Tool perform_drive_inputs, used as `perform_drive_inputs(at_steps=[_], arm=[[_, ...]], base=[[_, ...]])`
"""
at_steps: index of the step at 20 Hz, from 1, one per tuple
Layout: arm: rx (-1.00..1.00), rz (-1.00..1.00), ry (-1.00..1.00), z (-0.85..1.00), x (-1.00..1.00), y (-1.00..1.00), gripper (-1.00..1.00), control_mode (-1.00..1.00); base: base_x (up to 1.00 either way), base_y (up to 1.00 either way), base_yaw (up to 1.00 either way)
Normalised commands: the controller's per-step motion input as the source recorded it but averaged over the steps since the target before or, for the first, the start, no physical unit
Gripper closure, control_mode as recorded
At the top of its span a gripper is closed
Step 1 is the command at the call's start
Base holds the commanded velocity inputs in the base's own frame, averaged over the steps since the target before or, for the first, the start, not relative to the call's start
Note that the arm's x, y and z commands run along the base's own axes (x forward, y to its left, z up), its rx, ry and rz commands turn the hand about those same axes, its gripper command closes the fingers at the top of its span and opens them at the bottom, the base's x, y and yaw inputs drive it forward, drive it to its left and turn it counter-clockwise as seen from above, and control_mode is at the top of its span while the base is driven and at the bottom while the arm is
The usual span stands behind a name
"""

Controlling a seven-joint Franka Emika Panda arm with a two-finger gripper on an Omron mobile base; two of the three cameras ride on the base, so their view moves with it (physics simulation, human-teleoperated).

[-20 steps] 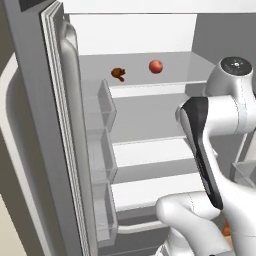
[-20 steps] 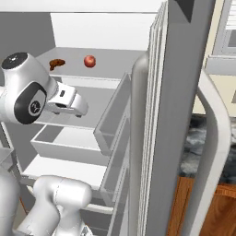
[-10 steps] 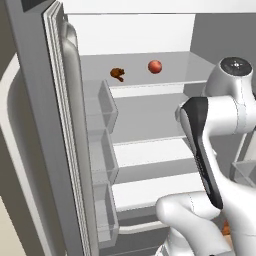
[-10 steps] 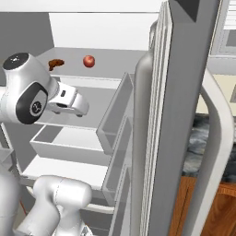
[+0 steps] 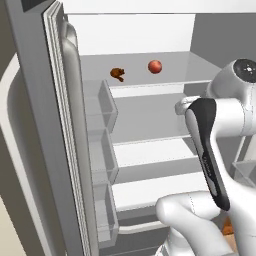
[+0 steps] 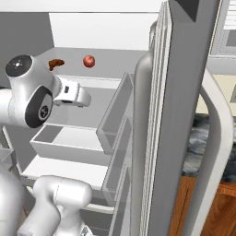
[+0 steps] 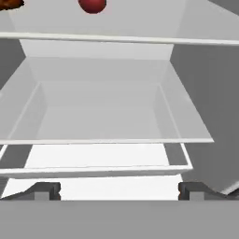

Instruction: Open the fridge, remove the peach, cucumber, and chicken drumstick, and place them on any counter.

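We see the fridge [image 5: 65, 130] standing with both doors swung wide, its white shelves exposed. On the fridge's top shelf [image 5: 165, 75] sit the peach [image 5: 155, 66] and, just beside it toward the left door, the chicken drumstick [image 5: 118, 74]; the two lie near each other but apart. We find the same pair in the right base view, the peach [image 6: 89, 61] and the chicken drumstick [image 6: 56, 63] toward the front of that top shelf. Our gripper [image 7: 119, 190] points into the fridge at the level of the shelves below the top one, its fingers [image 7: 44, 190] spread wide with nothing between them. In the hand view the peach [image 7: 92, 5] shows at the upper edge, above a clear bin [image 7: 100, 107]. The marbled counter [image 6: 200, 138] lies beyond the fridge's right door. We cannot make out the cucumber.
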Motion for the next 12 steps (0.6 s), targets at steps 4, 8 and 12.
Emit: perform_drive_inputs(at_steps=[4,8,12], arm=[[0.00,0.10,-0.21,0.19,0.09,0.05,-1.00,-1.00],[0.03,0.04,0.01,0.50,0.40,0.02,-1.00,-1.00],[0.00,0.00,0.01,0.26,0.22,0.07,-1.00,-1.00]], base=[[0.00,0.00,0.00],[0.00,0.00,0.00],[0.00,0.00,0.00]])
